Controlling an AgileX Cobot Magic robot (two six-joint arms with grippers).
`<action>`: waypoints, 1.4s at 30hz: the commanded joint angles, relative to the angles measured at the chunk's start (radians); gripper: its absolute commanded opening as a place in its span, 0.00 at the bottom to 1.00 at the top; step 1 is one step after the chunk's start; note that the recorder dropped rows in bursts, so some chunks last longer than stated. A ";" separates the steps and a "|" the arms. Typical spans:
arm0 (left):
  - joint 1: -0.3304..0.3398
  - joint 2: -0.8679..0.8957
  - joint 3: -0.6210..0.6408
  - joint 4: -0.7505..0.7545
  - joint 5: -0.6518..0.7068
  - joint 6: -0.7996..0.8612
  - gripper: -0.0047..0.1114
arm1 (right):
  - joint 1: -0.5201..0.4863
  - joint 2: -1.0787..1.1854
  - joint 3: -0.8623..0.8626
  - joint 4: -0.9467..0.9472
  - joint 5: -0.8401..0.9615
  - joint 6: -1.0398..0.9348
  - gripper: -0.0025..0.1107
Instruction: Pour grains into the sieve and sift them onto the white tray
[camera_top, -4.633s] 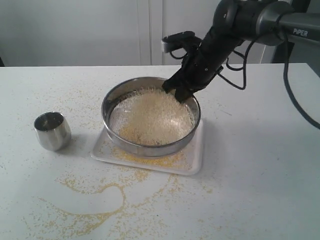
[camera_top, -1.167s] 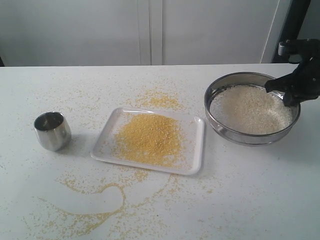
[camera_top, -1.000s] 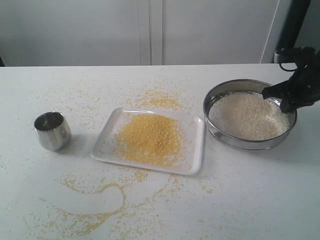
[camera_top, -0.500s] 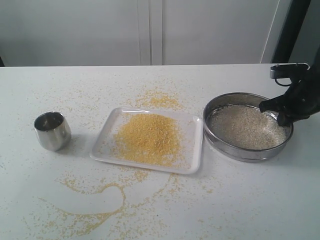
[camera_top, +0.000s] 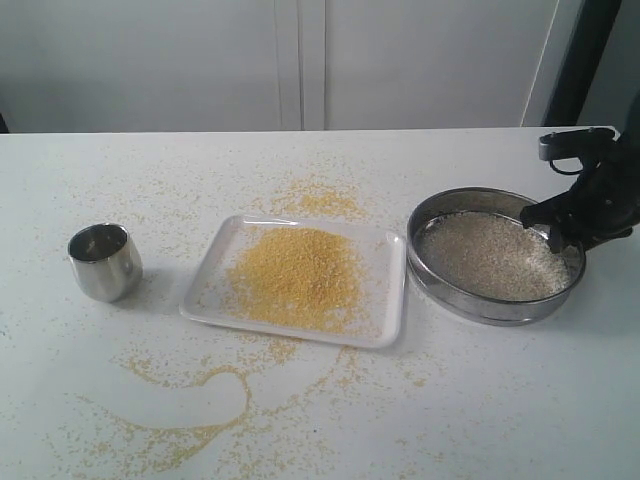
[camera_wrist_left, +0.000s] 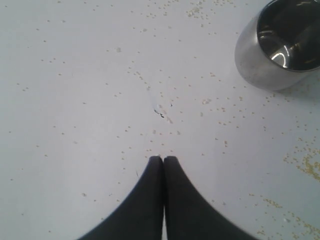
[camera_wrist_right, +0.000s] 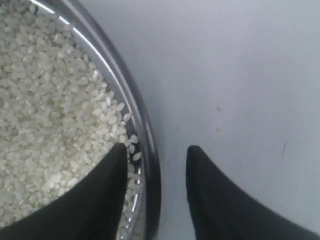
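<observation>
Table bears the sieve, rim apparently free between the parted right pincer.

Exterior view: raised, at mid distance, looking obliquely down over the whole tabletop.
Left wrist view: close above the tabletop, looking down past the left claw.
Right wrist view: very close, looking down past the right claw.
Shared: the steel cup appears in the exterior and left wrist views; the sieve appears in the exterior and right wrist views.

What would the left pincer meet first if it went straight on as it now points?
Probably the table, dotted with stray grains. The shut left pincer aims at it, and the steel cup stands off to one side of that line. Depth is hard to judge.
</observation>
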 joint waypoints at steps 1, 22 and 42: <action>0.001 -0.007 -0.001 -0.005 0.011 -0.002 0.04 | -0.011 -0.001 -0.003 -0.014 -0.002 0.006 0.39; 0.001 -0.007 -0.001 -0.005 0.011 -0.002 0.04 | 0.082 -0.327 0.076 0.012 0.044 0.041 0.02; 0.001 -0.007 -0.001 -0.005 0.011 -0.002 0.04 | 0.210 -0.821 0.487 0.022 -0.212 0.030 0.02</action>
